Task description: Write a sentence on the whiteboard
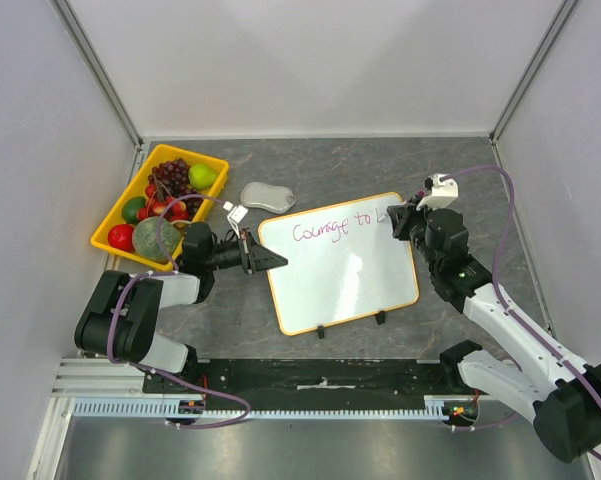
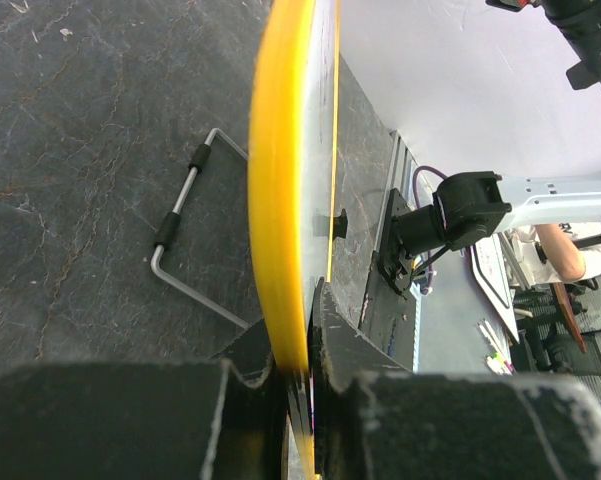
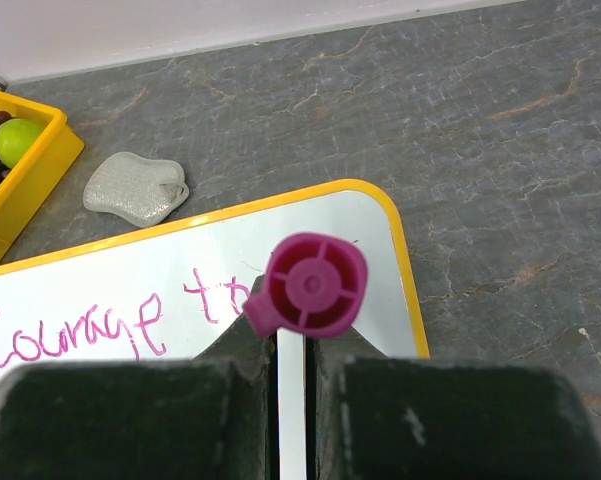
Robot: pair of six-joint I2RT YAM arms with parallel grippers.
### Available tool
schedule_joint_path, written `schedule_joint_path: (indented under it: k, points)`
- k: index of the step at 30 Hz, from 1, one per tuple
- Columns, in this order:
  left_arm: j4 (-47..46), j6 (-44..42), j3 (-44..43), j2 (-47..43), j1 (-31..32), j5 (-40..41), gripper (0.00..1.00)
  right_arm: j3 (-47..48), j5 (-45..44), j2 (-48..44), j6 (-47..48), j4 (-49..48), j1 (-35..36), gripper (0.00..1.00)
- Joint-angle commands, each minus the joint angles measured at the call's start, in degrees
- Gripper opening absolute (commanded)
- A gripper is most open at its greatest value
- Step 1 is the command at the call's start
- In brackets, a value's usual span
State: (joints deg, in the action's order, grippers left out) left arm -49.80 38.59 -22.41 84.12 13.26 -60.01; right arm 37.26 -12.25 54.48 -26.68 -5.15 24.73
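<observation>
Grey pad (image 1: 267, 196) near whiteboard (image 1: 345, 275); gap seemingly narrow.

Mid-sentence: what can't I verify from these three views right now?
- Tip of the marker: right wrist view, hidden behind its own cap; top view, tiny at the right gripper's fingertips.
- The sentence after "to": only the start of a next letter shows in the top view.
- Face of the whiteboard: left wrist view sees it edge-on.

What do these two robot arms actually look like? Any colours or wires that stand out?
The left arm and right arm are built alike: chunky white links joined by rounded black joints. A thin purple cable loops along the outside of each. Each ends in a matte black two-fingered tool: the left tool and right tool. A small white block sits on the right wrist.
</observation>
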Motion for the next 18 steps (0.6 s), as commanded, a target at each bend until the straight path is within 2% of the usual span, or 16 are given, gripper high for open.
schedule_joint_path:
  k: [1, 18]
  points:
    - [1.81, -8.79, 0.79, 1.14, 0.37, 3.93, 0.02, 0.71, -0.67, 0.1, 0.84, 0.4, -0.21, 0.0]
    - [1.81, -8.79, 0.79, 1.05, 0.37, 3.93, 0.02, 5.11, -1.37, 3.53, -0.22, -2.15, -0.21, 0.0]
